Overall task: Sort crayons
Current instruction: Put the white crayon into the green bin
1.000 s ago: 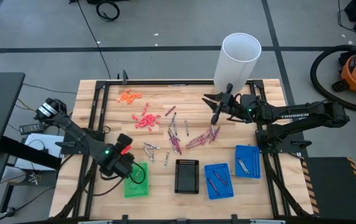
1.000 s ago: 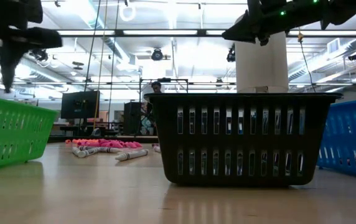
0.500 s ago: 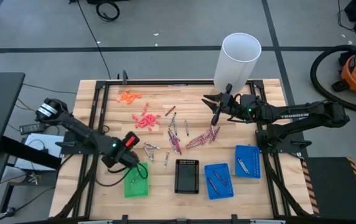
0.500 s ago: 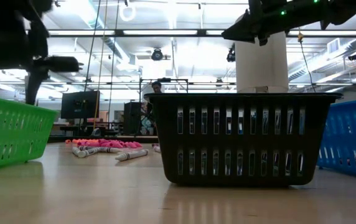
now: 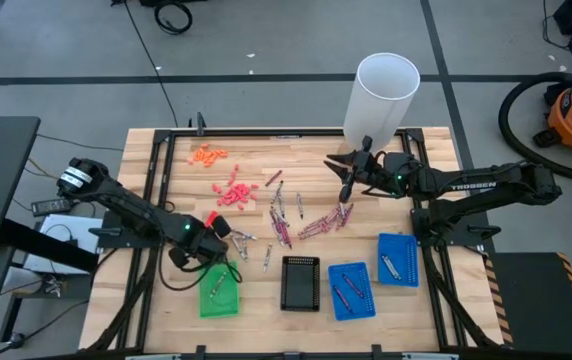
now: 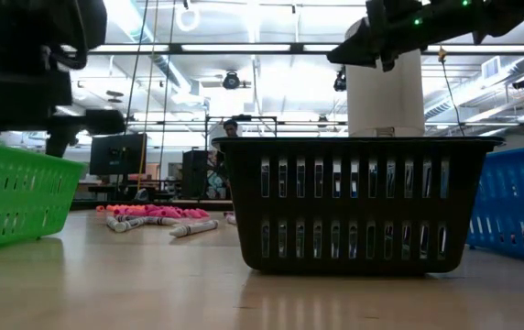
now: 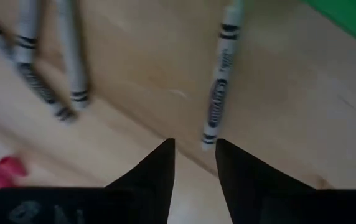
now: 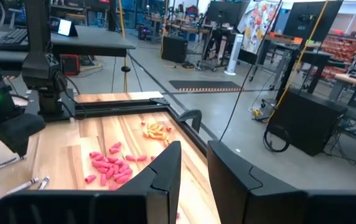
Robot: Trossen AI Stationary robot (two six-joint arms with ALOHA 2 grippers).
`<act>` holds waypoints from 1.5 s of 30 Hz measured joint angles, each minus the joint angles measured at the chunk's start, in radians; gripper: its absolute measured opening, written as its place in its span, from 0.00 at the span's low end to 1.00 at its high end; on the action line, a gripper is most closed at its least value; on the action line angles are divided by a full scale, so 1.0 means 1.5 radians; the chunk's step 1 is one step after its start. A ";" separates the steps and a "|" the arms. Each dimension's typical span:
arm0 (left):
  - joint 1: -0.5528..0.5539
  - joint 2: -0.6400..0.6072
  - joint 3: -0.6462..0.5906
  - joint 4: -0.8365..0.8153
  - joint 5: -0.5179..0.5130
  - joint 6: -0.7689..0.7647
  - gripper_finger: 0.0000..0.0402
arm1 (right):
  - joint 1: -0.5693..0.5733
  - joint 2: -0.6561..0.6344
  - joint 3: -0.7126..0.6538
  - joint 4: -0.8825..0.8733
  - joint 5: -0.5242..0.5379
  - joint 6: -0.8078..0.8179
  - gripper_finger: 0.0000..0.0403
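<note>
Left hand (image 7: 193, 163), fingers parted and empty, hovers just short of a silvery-grey crayon (image 7: 218, 99) whose long axis points away from it on the counter (image 7: 290, 93).

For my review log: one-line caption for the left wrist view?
Left gripper, fingers slightly apart, hovers above a grey crayon on the wooden table.

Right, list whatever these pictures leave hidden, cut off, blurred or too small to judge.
- Green tray, low view: cut off by the picture's edge, and its wall hides what lies inside.
- Black tray, high view: too dark to tell whether it holds anything.
- Grey crayon, left wrist view: blurred, so its label cannot be read.
- Right pincer, high view: too small to show whether it holds a crayon.
- Pink crayons, low view: too far off to count.
</note>
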 joint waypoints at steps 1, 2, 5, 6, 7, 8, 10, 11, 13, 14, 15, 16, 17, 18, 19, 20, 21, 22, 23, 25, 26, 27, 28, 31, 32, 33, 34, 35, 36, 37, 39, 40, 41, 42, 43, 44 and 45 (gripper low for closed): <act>0.001 0.000 -0.005 0.003 0.014 0.001 0.31 | 0.000 0.000 0.000 -0.005 0.000 0.005 0.22; 0.004 0.000 -0.010 0.009 0.023 0.001 0.31 | 0.000 0.000 0.000 -0.008 0.000 0.009 0.22; 0.005 0.000 -0.027 0.044 0.027 0.010 0.31 | 0.000 0.000 0.000 -0.016 0.000 0.012 0.22; 0.005 0.000 -0.031 0.054 0.028 0.014 0.31 | 0.000 0.000 0.000 -0.016 0.000 0.014 0.22; 0.005 0.000 -0.038 0.067 0.028 0.021 0.31 | 0.000 0.000 0.000 -0.016 0.000 0.015 0.22; 0.005 0.000 -0.043 0.076 0.028 0.025 0.31 | 0.000 0.000 0.000 -0.016 0.000 0.016 0.22; 0.004 -0.001 -0.052 0.087 0.029 0.025 0.31 | 0.000 0.000 0.000 -0.016 0.000 0.016 0.22; 0.004 -0.001 -0.055 0.090 0.031 0.025 0.31 | 0.000 0.000 0.000 -0.016 0.000 0.016 0.22; 0.004 -0.002 -0.057 0.091 0.036 0.018 0.29 | 0.000 0.000 0.000 -0.016 0.000 0.016 0.22; 0.004 -0.002 -0.058 0.091 0.041 0.011 0.27 | 0.000 0.000 0.000 -0.016 0.000 0.016 0.22; 0.004 -0.002 -0.058 0.090 0.047 0.006 0.26 | 0.000 0.000 0.000 -0.016 0.000 0.016 0.22; 0.005 -0.002 -0.058 0.089 0.052 0.002 0.23 | 0.000 0.000 0.000 -0.015 0.000 0.016 0.22; 0.005 -0.002 -0.058 0.088 0.056 -0.002 0.21 | 0.000 0.000 0.000 -0.015 0.000 0.016 0.22; 0.005 -0.002 -0.058 0.087 0.061 -0.007 0.18 | 0.000 0.000 0.000 -0.015 0.000 0.015 0.22; 0.005 -0.002 -0.058 0.086 0.066 -0.012 0.16 | 0.000 0.000 0.000 -0.015 0.000 0.015 0.22; 0.005 -0.002 -0.058 0.086 0.068 -0.014 0.14 | 0.000 0.000 0.000 -0.015 -0.001 0.015 0.22; 0.005 -0.002 -0.058 0.085 0.070 -0.016 0.12 | 0.000 0.000 0.000 -0.015 -0.003 0.016 0.22; 0.005 -0.002 -0.058 0.085 0.072 -0.019 0.10 | 0.000 0.000 0.000 -0.015 -0.005 0.016 0.22; 0.005 -0.002 -0.058 0.085 0.073 -0.022 0.08 | 0.000 0.000 0.000 -0.015 -0.008 0.016 0.22; 0.005 -0.002 -0.058 0.084 0.073 -0.030 0.06 | 0.000 0.000 0.000 -0.015 -0.017 0.016 0.22; 0.005 -0.002 -0.058 0.083 0.073 -0.032 0.06 | 0.000 0.000 0.000 -0.015 -0.019 0.016 0.22; 0.005 -0.002 -0.058 0.083 0.071 -0.037 0.05 | 0.000 0.000 0.000 -0.015 -0.021 0.016 0.22; 0.005 -0.002 -0.057 0.081 0.067 -0.040 0.05 | 0.000 0.000 0.000 -0.015 -0.022 0.016 0.22; 0.003 0.002 -0.042 0.048 0.040 -0.054 0.05 | 0.000 0.000 0.000 -0.015 -0.022 0.016 0.22; 0.003 0.002 -0.035 0.022 0.025 -0.057 0.04 | 0.000 0.000 0.000 -0.015 -0.022 0.016 0.22; 0.003 0.002 -0.022 0.003 0.006 -0.059 0.04 | 0.000 0.000 0.000 -0.015 -0.022 0.016 0.22; 0.003 0.002 -0.007 -0.004 -0.020 -0.062 0.04 | 0.000 0.000 0.000 -0.015 -0.022 0.016 0.22; 0.003 0.002 0.008 -0.016 -0.043 -0.066 0.04 | 0.000 0.000 0.000 -0.015 -0.022 0.016 0.22; 0.003 0.002 0.022 -0.035 -0.068 -0.068 0.04 | 0.000 0.000 0.000 -0.015 -0.022 0.016 0.22; 0.003 0.002 0.034 -0.062 -0.089 -0.069 0.04 | 0.000 0.000 0.000 -0.016 -0.022 0.016 0.22; 0.000 0.002 0.062 -0.089 -0.130 -0.075 0.04 | 0.000 0.000 0.000 -0.017 -0.022 0.016 0.22; -0.001 0.001 0.081 -0.095 -0.148 -0.085 0.04 | 0.000 0.000 0.000 -0.017 -0.022 0.016 0.22; -0.002 0.001 0.098 -0.104 -0.160 -0.100 0.04 | 0.000 0.000 0.000 -0.017 -0.022 0.016 0.22; -0.002 0.001 0.113 -0.113 -0.159 -0.117 0.04 | 0.000 0.000 0.000 -0.017 -0.022 0.016 0.22; -0.002 0.001 0.130 -0.117 -0.155 -0.137 0.04 | 0.000 0.000 0.000 -0.017 -0.022 0.016 0.22; -0.002 0.001 0.149 -0.113 -0.144 -0.161 0.04 | 0.000 0.000 0.000 -0.017 -0.022 0.016 0.22; -0.002 0.001 0.168 -0.103 -0.128 -0.186 0.04 | 0.000 0.000 0.000 -0.017 -0.022 0.016 0.22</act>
